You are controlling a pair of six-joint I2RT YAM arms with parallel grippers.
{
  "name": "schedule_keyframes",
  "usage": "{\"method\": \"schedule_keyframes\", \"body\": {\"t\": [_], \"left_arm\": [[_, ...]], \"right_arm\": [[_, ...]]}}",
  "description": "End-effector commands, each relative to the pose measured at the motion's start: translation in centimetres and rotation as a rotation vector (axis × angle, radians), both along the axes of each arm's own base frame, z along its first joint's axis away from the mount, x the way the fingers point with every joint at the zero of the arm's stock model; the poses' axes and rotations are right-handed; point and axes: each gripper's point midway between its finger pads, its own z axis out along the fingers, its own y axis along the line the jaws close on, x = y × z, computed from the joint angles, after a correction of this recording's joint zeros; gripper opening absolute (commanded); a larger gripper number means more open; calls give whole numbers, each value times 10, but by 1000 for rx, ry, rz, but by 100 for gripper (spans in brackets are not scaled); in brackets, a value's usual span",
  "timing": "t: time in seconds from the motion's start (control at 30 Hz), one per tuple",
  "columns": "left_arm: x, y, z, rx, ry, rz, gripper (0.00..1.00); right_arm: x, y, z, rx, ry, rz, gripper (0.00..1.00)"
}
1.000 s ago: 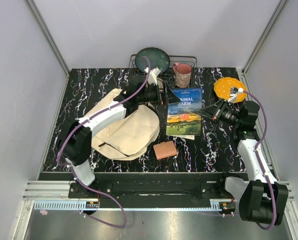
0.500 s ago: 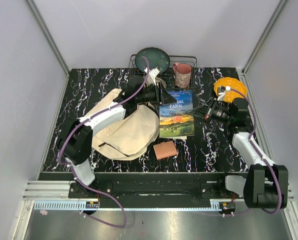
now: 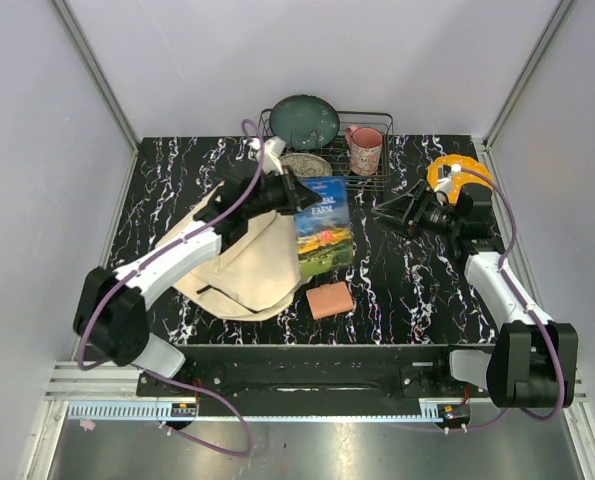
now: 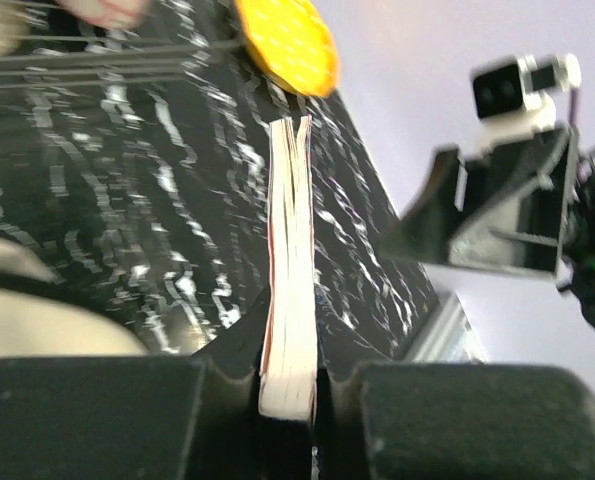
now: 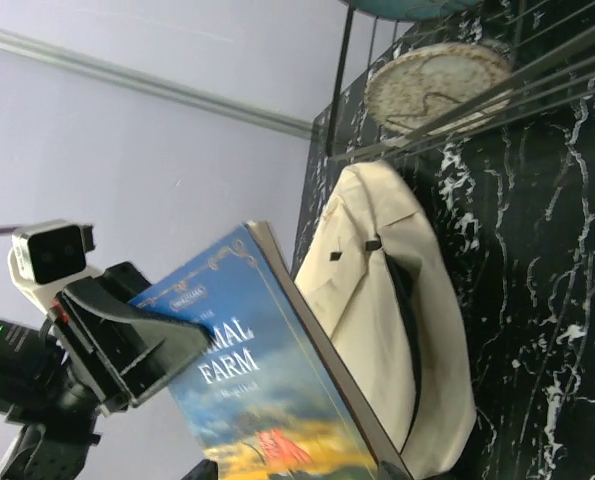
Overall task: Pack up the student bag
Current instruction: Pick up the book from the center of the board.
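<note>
Bag is laid flat on the left half of the worktop, toward the near edge. Its black-lined opening is seen only as a narrow slit in the right wrist view, and nothing is seen inside. Book is clamped by the left claw, with the jaws drawn almost together on the page block and a finger pressed on each side. The book is held tilted, just beside the bag's right edge. Whether its low end is touching the worktop cannot be told. Right claw is seen parted and empty, well apart from the book, near the orange disc at the far right corner. Pink block is left on the worktop by the near edge, just right of the bag. Rack at the far edge is loaded with plates and a mug. Whether those are to be packed cannot be told. Progress is judged early: the book is gripped but not in. Widening the opening, inserting the book and the block are outstanding.
</note>
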Motion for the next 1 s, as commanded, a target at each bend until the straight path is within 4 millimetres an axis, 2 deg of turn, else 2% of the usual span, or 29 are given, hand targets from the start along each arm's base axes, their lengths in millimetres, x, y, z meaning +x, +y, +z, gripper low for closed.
{"method": "schedule_keyframes", "body": {"t": [0.0, 0.03, 0.1, 0.13, 0.17, 0.23, 0.27, 0.43, 0.47, 0.53, 0.6, 0.73, 0.87, 0.97], "left_arm": [[32, 69, 40, -57, -66, 337, 0], [31, 78, 48, -80, -77, 364, 0], [34, 93, 46, -99, -61, 430, 0], [33, 98, 56, -127, -81, 447, 0], [32, 102, 52, -138, -80, 462, 0], [30, 108, 64, -199, -100, 487, 0], [30, 108, 66, -213, -100, 490, 0], [27, 103, 76, -307, -86, 465, 0], [24, 103, 67, -320, -75, 464, 0], [20, 102, 78, -410, -86, 448, 0], [17, 100, 75, -434, -64, 432, 0], [12, 101, 79, -454, -63, 430, 0], [10, 110, 82, -464, -73, 460, 0], [9, 109, 85, -487, -65, 446, 0]], "right_arm": [[-7, -3, -8, 32, 46, -76, 68], [-15, 8, -9, 48, 53, -44, 68], [-23, 17, -13, 73, 75, -35, 69], [-33, 32, -15, 69, 80, 9, 70], [-38, 38, -19, 75, 103, 17, 70], [-44, 52, -20, 83, 105, 32, 70], [-50, 65, -21, 99, 112, 64, 70], [-54, 101, -11, 165, 78, 122, 70], [-50, 109, -8, 176, 67, 141, 70], [-55, 127, -10, 179, 79, 189, 70], [-53, 139, -14, 205, 89, 201, 70], [-45, 146, -17, 242, 91, 200, 70], [-37, 146, -16, 237, 79, 166, 72], [-32, 147, -16, 248, 65, 140, 72]]}}
